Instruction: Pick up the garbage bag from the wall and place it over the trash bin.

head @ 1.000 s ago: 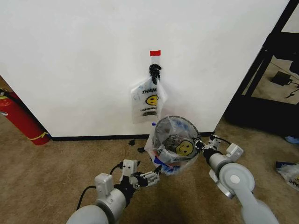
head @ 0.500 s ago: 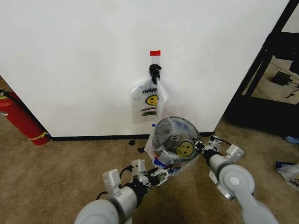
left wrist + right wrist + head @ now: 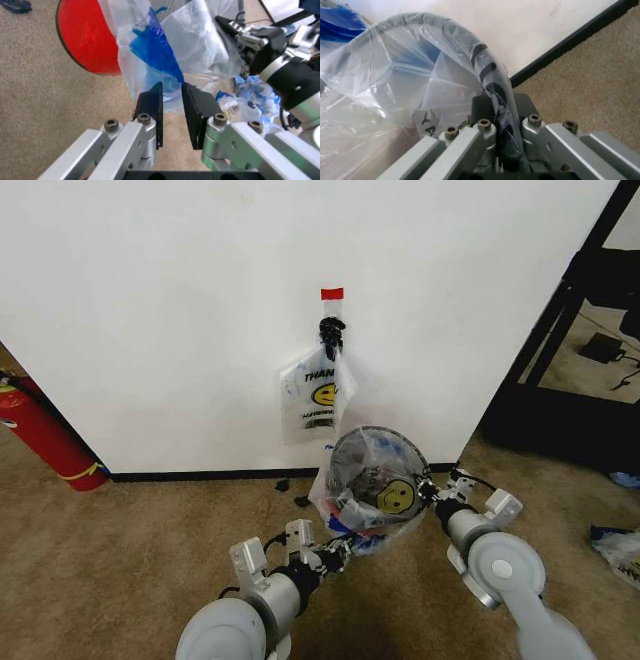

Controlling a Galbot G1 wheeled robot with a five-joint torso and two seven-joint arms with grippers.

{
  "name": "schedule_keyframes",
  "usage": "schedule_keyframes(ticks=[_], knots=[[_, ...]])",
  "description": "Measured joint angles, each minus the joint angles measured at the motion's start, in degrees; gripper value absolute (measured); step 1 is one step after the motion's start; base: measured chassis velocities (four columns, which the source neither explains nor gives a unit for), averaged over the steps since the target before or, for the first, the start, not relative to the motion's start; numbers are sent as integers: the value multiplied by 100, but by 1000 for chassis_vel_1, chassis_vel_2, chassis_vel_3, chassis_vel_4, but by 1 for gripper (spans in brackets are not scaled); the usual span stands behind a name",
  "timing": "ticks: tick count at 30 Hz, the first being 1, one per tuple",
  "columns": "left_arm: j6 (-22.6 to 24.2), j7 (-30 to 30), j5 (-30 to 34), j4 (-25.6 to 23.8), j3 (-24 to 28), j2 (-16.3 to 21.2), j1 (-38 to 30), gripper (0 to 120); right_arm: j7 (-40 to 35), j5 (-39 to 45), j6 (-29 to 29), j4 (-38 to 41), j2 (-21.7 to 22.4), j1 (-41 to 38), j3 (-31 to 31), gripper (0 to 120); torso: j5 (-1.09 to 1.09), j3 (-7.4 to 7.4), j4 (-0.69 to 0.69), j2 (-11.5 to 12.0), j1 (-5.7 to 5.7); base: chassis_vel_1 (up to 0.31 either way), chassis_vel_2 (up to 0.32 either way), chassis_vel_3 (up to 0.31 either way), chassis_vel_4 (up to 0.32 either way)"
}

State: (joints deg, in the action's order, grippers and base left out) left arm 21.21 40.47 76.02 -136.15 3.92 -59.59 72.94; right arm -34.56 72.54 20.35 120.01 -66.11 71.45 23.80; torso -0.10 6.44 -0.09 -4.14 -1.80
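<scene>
The right hand [image 3: 497, 150] is clamped on the bin [image 3: 375, 480] rim with the bag [image 3: 362, 502] film pinched over it, seemingly anchoring that side. The left hand [image 3: 171, 112], fingers slightly apart, straddles the bag's loose blue hem beside the red base, likely to tug it down. Behind, another bag [image 3: 315, 393] hangs on the wall [image 3: 160, 310] hook; an extinguisher [image 3: 45, 437] stands well apart.

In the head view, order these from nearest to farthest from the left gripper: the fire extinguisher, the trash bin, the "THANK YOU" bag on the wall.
From the left gripper:
1. Trash bin, right beside it, by the wall.
2. "THANK YOU" bag, on the wall above the bin.
3. Fire extinguisher, far to the robot's left.
</scene>
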Motion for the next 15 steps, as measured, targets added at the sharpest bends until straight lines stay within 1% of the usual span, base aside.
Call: schedule_keyframes(ticks=[3, 7, 9, 13, 14, 15], knots=[[54, 2, -12, 69, 11, -35, -46, 17, 2, 2, -12, 32, 6, 14, 2, 1, 0, 0, 0, 0, 0, 0, 0, 0, 0], [149, 20, -54, 12, 19, -80, -56, 35, 3, 7, -12, 47, 21, 15, 24, 1, 0, 0, -1, 0, 0, 0, 0, 0, 0], [162, 18, -83, -22, 18, -48, -29, 36, 3, 7, -12, 47, 24, 16, 30, 1, 0, 0, -1, 0, 0, 0, 0, 0, 0], [216, -7, -164, -114, -7, 103, 43, 55, 63, -27, -10, 56, 24, 49, 32, 1, 0, 0, 0, 0, 0, 0, 0, 0, 0], [216, -7, -164, -114, -7, 103, 43, 55, 63, -27, -10, 56, 24, 49, 32, 1, 0, 0, 0, 0, 0, 0, 0, 0, 0], [219, -11, -171, -113, -8, 101, 34, 58, 66, -34, -9, 61, 19, 49, 28, 1, 0, 0, 0, 0, 0, 0, 0, 0, 0]])
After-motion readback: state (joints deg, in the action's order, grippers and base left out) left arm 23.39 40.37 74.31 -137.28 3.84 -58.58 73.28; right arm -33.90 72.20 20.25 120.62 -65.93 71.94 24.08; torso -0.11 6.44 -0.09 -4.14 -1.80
